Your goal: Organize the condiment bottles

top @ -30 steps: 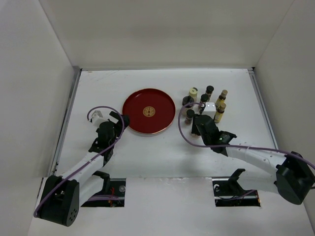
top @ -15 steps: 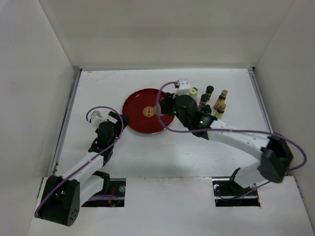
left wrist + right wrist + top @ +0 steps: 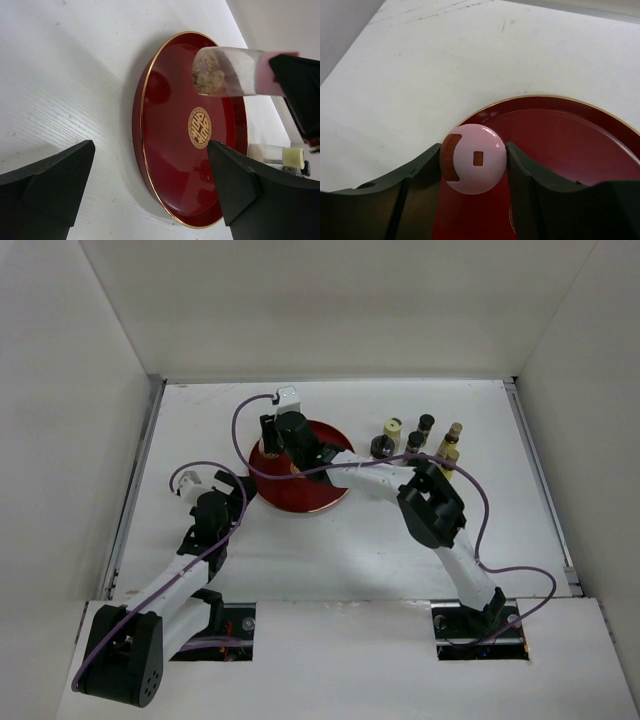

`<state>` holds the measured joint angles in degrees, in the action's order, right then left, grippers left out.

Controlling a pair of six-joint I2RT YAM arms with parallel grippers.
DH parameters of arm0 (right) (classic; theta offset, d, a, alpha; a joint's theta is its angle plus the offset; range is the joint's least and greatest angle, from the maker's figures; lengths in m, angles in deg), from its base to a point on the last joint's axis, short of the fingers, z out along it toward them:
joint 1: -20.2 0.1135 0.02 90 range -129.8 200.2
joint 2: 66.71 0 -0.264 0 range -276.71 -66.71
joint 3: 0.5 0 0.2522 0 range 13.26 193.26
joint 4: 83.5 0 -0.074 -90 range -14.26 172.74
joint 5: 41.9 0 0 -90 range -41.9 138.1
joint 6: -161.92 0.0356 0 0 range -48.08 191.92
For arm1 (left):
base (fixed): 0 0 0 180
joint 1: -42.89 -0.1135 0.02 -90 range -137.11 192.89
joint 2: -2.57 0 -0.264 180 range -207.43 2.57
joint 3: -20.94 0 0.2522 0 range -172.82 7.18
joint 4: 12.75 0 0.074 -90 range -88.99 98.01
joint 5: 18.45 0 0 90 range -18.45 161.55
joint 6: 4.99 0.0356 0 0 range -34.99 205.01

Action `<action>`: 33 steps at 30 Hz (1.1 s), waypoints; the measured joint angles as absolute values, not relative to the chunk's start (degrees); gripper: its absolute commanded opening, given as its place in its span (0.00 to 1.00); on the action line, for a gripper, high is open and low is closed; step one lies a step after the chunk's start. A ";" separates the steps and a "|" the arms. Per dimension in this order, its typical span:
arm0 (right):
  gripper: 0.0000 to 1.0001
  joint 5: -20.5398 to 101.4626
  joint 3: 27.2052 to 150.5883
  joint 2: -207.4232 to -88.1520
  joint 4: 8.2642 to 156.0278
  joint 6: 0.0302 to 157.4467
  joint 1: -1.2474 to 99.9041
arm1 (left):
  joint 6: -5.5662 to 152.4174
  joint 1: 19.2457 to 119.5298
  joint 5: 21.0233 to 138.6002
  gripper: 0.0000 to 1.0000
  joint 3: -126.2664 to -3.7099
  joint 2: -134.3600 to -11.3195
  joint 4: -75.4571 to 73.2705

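Pink-capped jar (image 3: 227,71) hangs upright, pinched in the right gripper (image 3: 473,150), long axis pointing straight down at the red tray (image 3: 580,135) beneath it; the left gripper (image 3: 150,152), spread wide and empty, sits beside the rim.

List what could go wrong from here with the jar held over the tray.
1. The right gripper pinches the pink-capped jar by its cap, close to the red tray's rim; released there, it might land on the rim and tip.
2. The open left gripper sits by that same tray edge, so the arms could bump.
3. The right arm's cable loops near the remaining bottles; swinging back might topple them.
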<state>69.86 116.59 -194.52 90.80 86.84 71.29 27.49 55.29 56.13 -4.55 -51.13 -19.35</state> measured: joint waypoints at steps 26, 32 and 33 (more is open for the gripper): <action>0.38 69.73 94.12 -174.32 95.28 88.55 71.27 | 27.07 54.90 56.33 1.00 -4.00 -49.92 -19.28; 0.31 73.75 74.67 -149.91 101.00 89.49 65.65 | 27.05 55.27 56.31 1.00 -3.98 -49.31 -19.50; 0.35 74.84 72.18 -147.52 100.85 89.70 64.25 | 27.03 55.40 56.26 1.00 -3.98 -49.38 -19.55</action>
